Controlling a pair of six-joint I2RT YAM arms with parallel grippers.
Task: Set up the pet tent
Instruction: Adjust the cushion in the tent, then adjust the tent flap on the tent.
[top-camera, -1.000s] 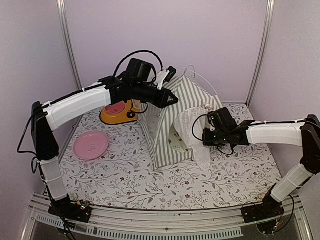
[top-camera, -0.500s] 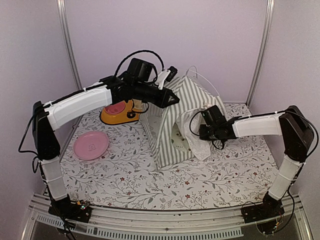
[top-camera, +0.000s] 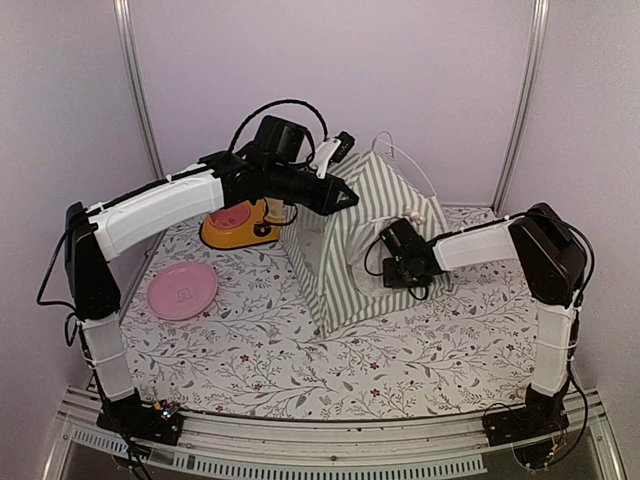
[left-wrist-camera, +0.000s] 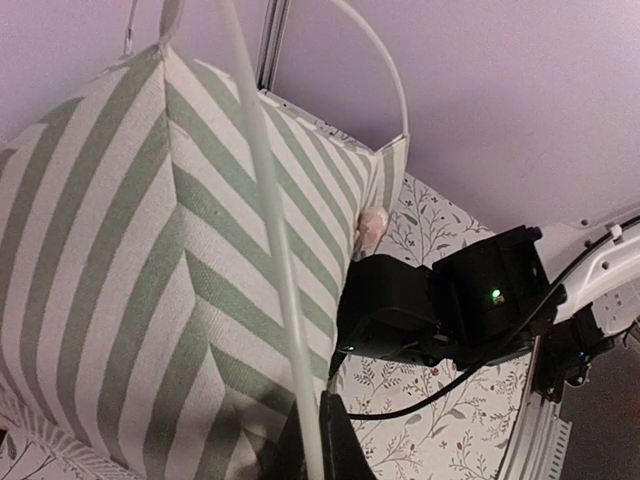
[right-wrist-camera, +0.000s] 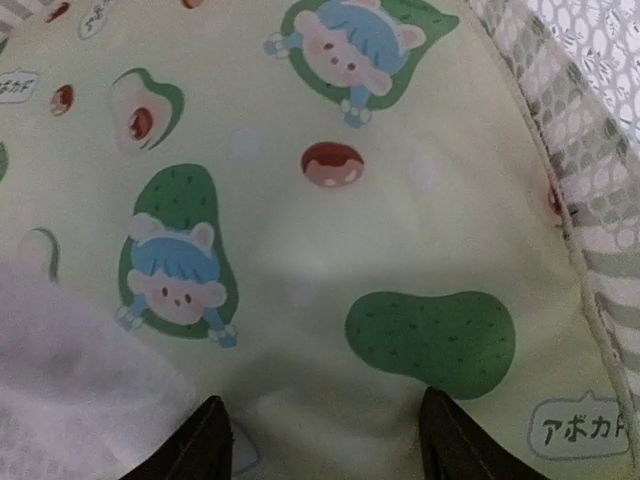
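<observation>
Fingers of our left gripper (left-wrist-camera: 314, 450) are clenching the thin white pole (left-wrist-camera: 263, 200) atop the sage-green striped fabric tent (top-camera: 345, 250), while our right gripper (right-wrist-camera: 327, 438) is hovering released inside, above the yellow avocado-print mat (right-wrist-camera: 300, 250).

Pet tent (left-wrist-camera: 150, 250): woven cloth, matt, weave coarse and visible. Pole (left-wrist-camera: 274, 260): white, smooth, faint sheen, looks plastic. Mesh window (right-wrist-camera: 600, 40): fine open net. Mat (right-wrist-camera: 400, 170): soft matt printed fabric. Plate (top-camera: 181, 290) and double bowl (top-camera: 238, 226): glossy plastic. Counter (top-camera: 300, 360) cover: matt floral print.
</observation>
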